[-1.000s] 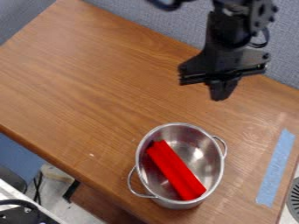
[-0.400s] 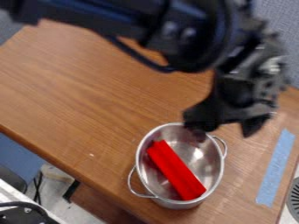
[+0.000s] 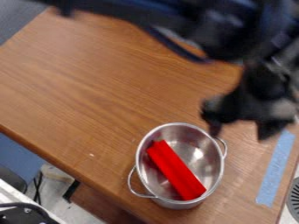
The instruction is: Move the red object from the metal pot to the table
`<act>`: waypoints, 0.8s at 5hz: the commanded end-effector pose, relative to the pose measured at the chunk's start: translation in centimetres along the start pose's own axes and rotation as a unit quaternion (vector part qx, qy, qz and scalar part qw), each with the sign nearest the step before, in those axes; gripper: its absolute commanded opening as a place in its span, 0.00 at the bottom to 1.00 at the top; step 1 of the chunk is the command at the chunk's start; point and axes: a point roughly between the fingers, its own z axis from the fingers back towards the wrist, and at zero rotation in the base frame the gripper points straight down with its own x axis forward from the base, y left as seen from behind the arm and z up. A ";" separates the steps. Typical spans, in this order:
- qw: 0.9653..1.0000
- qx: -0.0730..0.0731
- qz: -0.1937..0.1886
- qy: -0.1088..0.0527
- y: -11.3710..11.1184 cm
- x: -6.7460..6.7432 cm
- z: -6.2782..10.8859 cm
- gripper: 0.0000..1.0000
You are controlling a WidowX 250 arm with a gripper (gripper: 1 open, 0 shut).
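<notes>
Blurred almost past reading, our hand [image 3: 260, 112] hung at the right of the view, above and to the right of the pot, over the far right part of the surface. We could make out only a dark smeared mass there, with a dark prong reaching down toward the tape; the picture did not let us separate the fingers, but by the recording they stood spread as wide as they ever got. We saw nothing red in or near that dark mass, so we were carrying nothing that we could see. Our arm [image 3: 152, 19] crossed the top of the view as a long dark-blue streak, equally smeared.

Going by size, the surface [image 3: 82, 87] came next: brown wood grain, filling most of the view, its near edge running diagonally down toward the bottom. On it, near the bottom edge and right of centre, stood the metal pot [image 3: 205, 145], round and shiny, upright, with a small loop handle at its lower left rim and another at its upper right rim. A strip of light blue tape [image 3: 275, 168] lay on the surface just right of the pot, running diagonally. Smallest of all, the red object [image 3: 176, 169] lay inside the pot, slanted from upper left to lower right across its bottom, not yet moved out.
</notes>
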 end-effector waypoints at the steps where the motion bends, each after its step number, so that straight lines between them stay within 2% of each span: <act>1: 1.000 -0.004 0.007 -0.008 3.7 0.9 3.1 1.00; 2: 0.999 0.004 0.039 0.006 6.9 2.3 4.1 1.00; 3: 1.000 0.008 0.010 0.015 5.7 3.0 5.3 1.00; 4: 1.000 0.016 -0.011 0.014 5.3 3.7 5.3 1.00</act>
